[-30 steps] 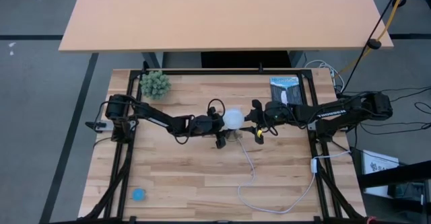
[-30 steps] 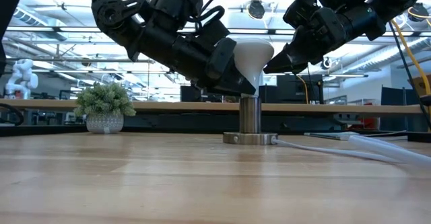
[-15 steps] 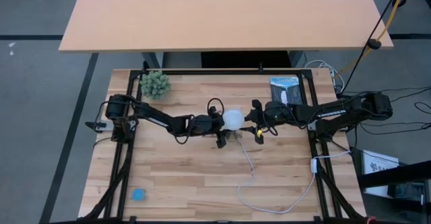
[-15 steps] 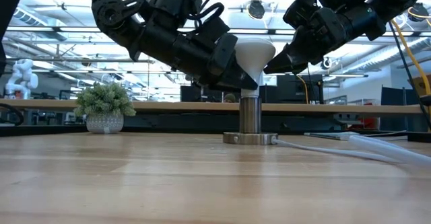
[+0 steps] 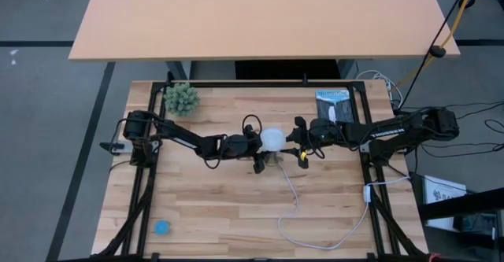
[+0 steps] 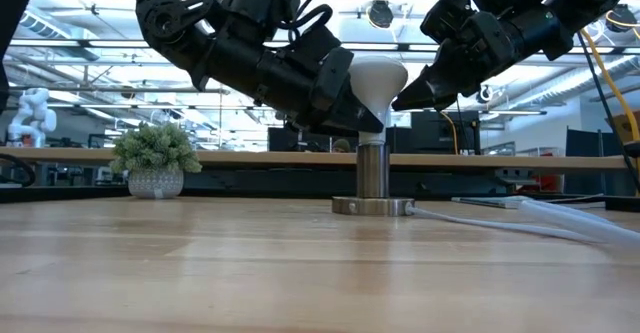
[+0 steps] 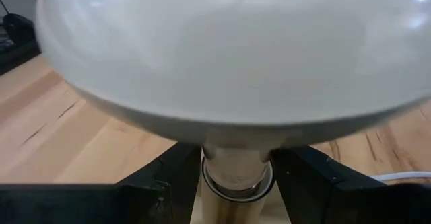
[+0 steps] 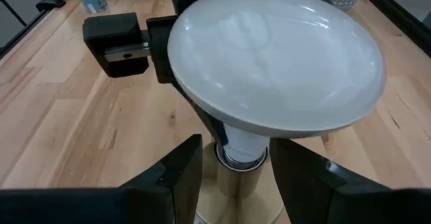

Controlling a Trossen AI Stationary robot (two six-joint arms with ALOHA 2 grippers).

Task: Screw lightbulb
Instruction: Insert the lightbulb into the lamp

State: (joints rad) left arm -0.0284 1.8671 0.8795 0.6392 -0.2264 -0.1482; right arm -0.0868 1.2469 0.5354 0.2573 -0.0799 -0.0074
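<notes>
The white lightbulb (image 5: pixel 272 139) stands upright, dome up, with its base in the top of the round metal socket (image 6: pixel 371 173). The socket rests by its flat foot (image 6: pixel 371 206) on the table's middle. My left gripper (image 5: pixel 258 153) comes from the table's left and is shut on the bulb under the dome (image 7: pixel 236 49). My right gripper (image 5: pixel 299 147) comes from the right and is open. Its fingers (image 8: pixel 176 173) stand on either side of the neck and socket (image 8: pixel 241 162), and I see no touch. My left gripper pinches the bulb's pale neck (image 7: pixel 236 158) between its two fingers (image 7: pixel 180 178), just below the dome and above the socket's rim. The fingers slant down from the table's left and lie across the neck. The bulb stays upright with its base in the socket.
A white cord (image 5: pixel 293 205) runs from the socket toward the near right edge. A small potted plant (image 5: pixel 182 98) stands at the far left, a dark booklet (image 5: pixel 332 105) at the far right, and a small blue object (image 5: pixel 161 227) at the near left corner.
My left gripper has turned a little about the bulb's neck while staying shut on it. The bulb has stayed upright on the socket.
</notes>
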